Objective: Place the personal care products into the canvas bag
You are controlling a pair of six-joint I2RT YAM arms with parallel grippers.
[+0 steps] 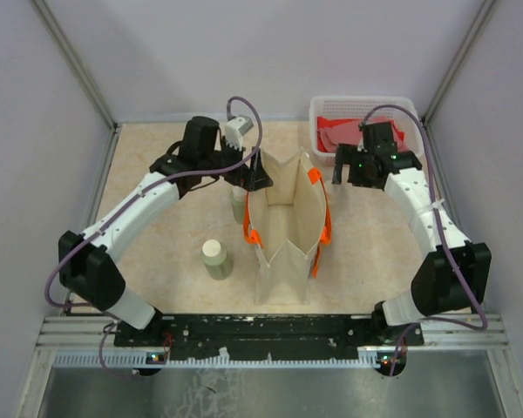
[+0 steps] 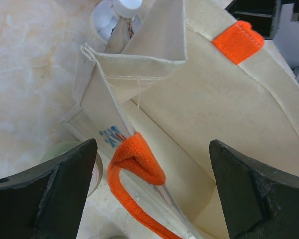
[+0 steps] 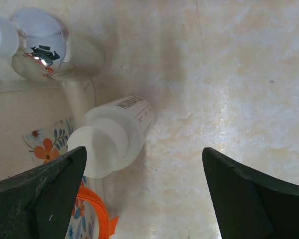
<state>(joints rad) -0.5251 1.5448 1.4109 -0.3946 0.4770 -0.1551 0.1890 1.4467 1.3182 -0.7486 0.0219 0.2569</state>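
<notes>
The canvas bag stands open mid-table, its orange handles hanging at both sides. My left gripper is open and empty above the bag's far left corner; in the left wrist view it frames the bag's rim and an orange handle. A sage-green bottle stands left of the bag, and another is half hidden against the bag's left side. My right gripper is open and empty right of the bag, above a white capped bottle.
A white lattice basket with a red cloth stands at the back right. A shiny silver round object sits by the bag's floral side. Enclosure walls ring the table.
</notes>
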